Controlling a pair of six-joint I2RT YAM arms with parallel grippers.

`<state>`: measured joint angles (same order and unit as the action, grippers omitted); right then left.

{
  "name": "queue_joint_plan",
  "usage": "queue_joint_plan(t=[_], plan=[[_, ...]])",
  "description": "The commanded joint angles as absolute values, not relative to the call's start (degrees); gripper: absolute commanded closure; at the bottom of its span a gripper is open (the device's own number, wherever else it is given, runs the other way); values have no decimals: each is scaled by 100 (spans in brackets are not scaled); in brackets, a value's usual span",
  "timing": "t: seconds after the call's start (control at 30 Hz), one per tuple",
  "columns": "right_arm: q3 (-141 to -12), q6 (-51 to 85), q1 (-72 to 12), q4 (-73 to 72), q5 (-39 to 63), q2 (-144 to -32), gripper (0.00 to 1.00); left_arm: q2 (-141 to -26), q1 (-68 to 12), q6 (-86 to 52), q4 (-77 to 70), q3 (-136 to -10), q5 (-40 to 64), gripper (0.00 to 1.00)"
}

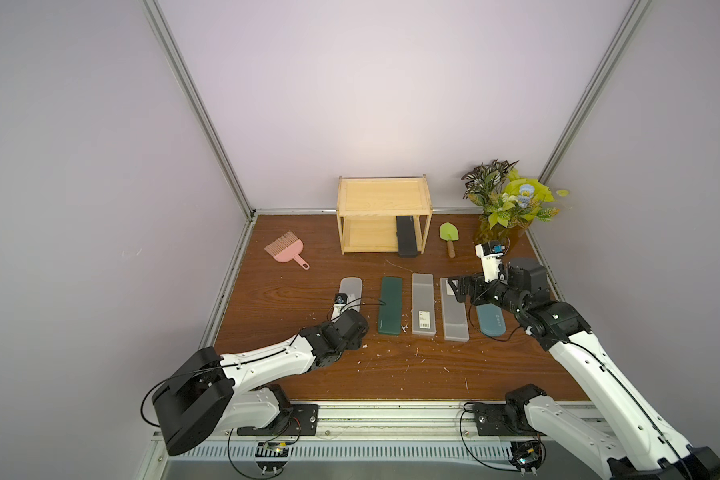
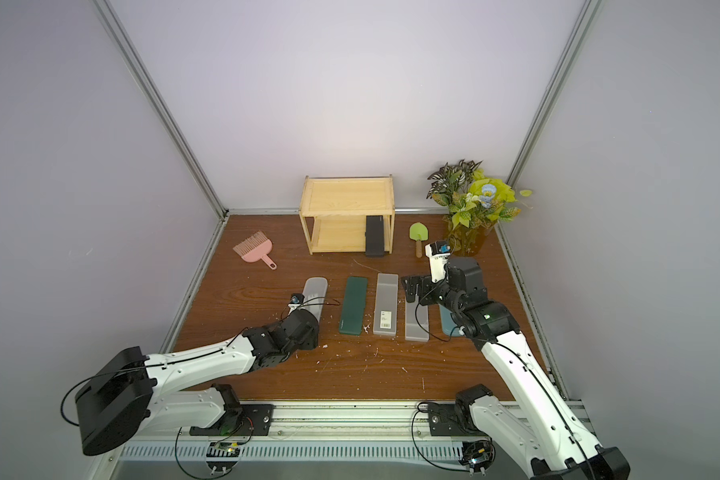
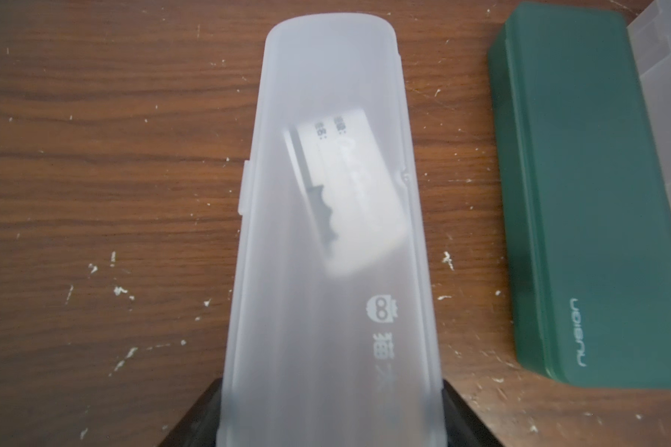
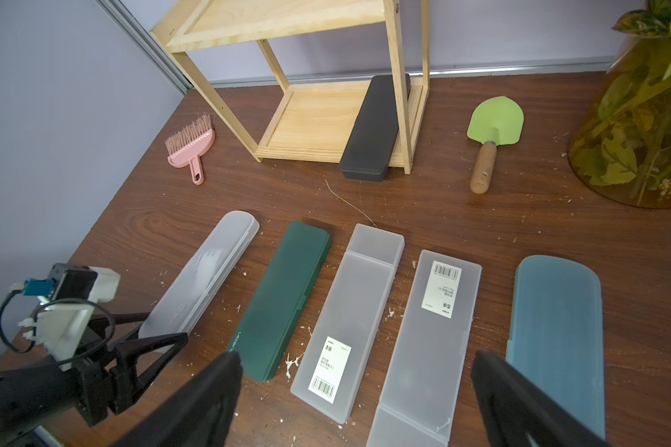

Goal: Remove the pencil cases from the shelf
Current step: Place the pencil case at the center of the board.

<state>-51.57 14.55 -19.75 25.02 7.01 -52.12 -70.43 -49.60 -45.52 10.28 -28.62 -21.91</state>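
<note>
Editor: Starting at the left fingers. Closed on what?

Photographer: Clamped across the near end of the clear rounded pencil case, flat on the desk and well apart from the shelf.

Editor: And at the right fingers?

Photographer: Spread wide, gripping nothing. Poised above the row on the desk, roughly over the frosted grey pencil case with its barcode label at the near end, and the second frosted grey case with its label at the far end.

Editor: Working outward from there?

Photographer: One row, side by side on the desk: clear rounded, then the dark green pencil case, then both greys, then the teal pencil case at the right end. Five out of the shelf, by that count.

Editor: Left to do?

Photographer: Just one, to judge by the frame. Black pencil case, lying on the lower board at the shelf's right side in both top views, near end poking past the front edge. Nothing on the top board. Most of the job done, apparently, with a last pull to come.

Editor: Anything else worth a line?

Photographer: Only bystanders, no part of the job: green trowel right of the shelf, pink dustpan brush off to its left.
</note>
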Motion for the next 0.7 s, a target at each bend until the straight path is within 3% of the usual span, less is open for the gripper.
queue_joint_plan(t=[0.0, 0.33, 0.67], plan=[[-5146, 1520, -1947, 2285, 831, -5194, 0, -7076, -5019, -4772, 676, -2778, -2233, 36], [-5101, 1507, -1943, 2294, 784, -5204, 0, -7598, -5043, -4790, 312, -2821, -2058, 28], [-5124, 1499, -1945, 2241, 795, -5306, 1, -7645, -5040, -4764, 461, -2945, -2136, 12]])
